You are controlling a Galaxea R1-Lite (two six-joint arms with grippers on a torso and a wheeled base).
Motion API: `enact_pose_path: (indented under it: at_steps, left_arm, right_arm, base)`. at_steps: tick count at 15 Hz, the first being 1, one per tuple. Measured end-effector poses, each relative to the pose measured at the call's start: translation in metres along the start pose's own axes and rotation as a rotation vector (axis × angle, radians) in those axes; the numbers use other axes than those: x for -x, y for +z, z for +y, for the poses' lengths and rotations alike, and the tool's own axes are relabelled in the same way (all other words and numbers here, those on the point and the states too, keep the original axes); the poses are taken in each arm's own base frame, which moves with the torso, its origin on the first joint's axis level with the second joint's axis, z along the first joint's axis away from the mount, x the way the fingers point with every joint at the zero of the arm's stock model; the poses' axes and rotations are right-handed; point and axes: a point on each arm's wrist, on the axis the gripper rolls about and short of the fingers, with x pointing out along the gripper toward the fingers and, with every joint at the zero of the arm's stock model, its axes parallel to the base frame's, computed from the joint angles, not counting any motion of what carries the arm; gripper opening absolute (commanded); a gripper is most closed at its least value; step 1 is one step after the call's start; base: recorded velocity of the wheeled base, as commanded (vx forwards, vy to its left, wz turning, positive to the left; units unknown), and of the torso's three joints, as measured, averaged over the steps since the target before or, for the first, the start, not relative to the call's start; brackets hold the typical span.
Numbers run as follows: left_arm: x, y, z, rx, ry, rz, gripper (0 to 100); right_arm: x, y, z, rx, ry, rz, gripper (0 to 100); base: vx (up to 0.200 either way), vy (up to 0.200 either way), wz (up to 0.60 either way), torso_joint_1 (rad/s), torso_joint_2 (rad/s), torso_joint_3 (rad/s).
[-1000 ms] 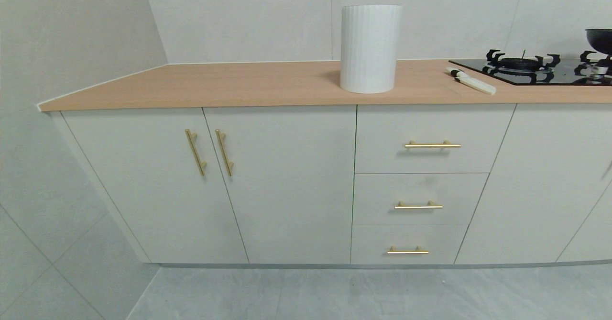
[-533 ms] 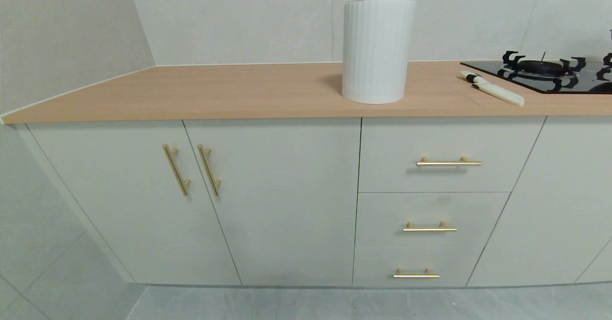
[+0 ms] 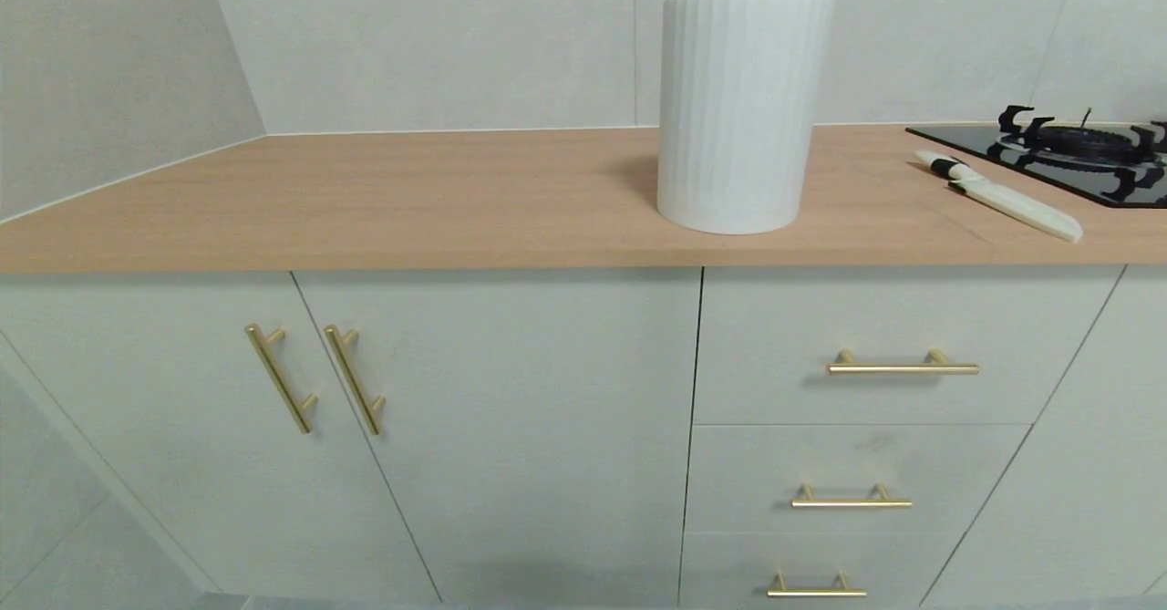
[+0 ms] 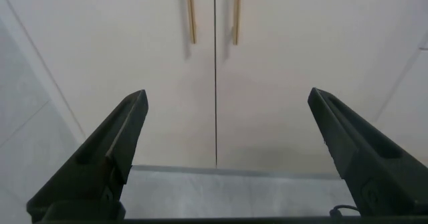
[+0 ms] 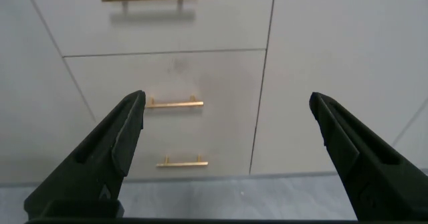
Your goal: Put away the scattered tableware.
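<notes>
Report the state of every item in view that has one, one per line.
White ribbed canister: upright on the countertop.
White knife: lying flat on the countertop, beside the hob.
Double cabinet doors: shut.
Top drawer: shut.
Middle drawer: shut.
Bottom drawer: shut.
Gas burner: no flame visible.
Left gripper: open, empty.
Right gripper: open, empty.

Container (image 3: 737,108) stands on counter (image 3: 410,200), nr front edge; knife (image 3: 998,195) lies on counter to its right, apart from it; hob (image 3: 1076,159) just right of & behind knife; cupboard doors (image 3: 511,409) under counter at left; drawers (image 3: 866,318) stacked right of doors, below container & knife.
</notes>
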Motion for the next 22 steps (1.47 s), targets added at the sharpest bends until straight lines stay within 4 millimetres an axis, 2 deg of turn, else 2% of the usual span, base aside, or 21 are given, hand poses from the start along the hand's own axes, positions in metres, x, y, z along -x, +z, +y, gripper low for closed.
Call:
enact_pose_path:
  at_steps: [3, 14, 22]
  left_arm:
    - [0.0, 0.0, 0.0, 0.0, 0.0, 0.0, 100]
    - [0.0, 0.0, 0.0, 0.0, 0.0, 0.0, 100]
    - [0.0, 0.0, 0.0, -0.002, 0.0, 0.0, 100]
  right_arm:
    - [0.0, 0.0, 0.0, 0.0, 0.0, 0.0, 100]
    - [0.0, 0.0, 0.0, 0.0, 0.0, 0.0, 100]
    - [-0.0001, -0.0001, 0.0, 0.0, 0.001, 0.001, 100]
  base:
    - [0.2, 0.0, 0.0, 0.007, 0.0, -0.001]
    - [0.0, 0.0, 0.0, 0.0, 0.0, 0.0]
    - [0.0, -0.2, 0.0, 0.003, 0.0, 0.002]
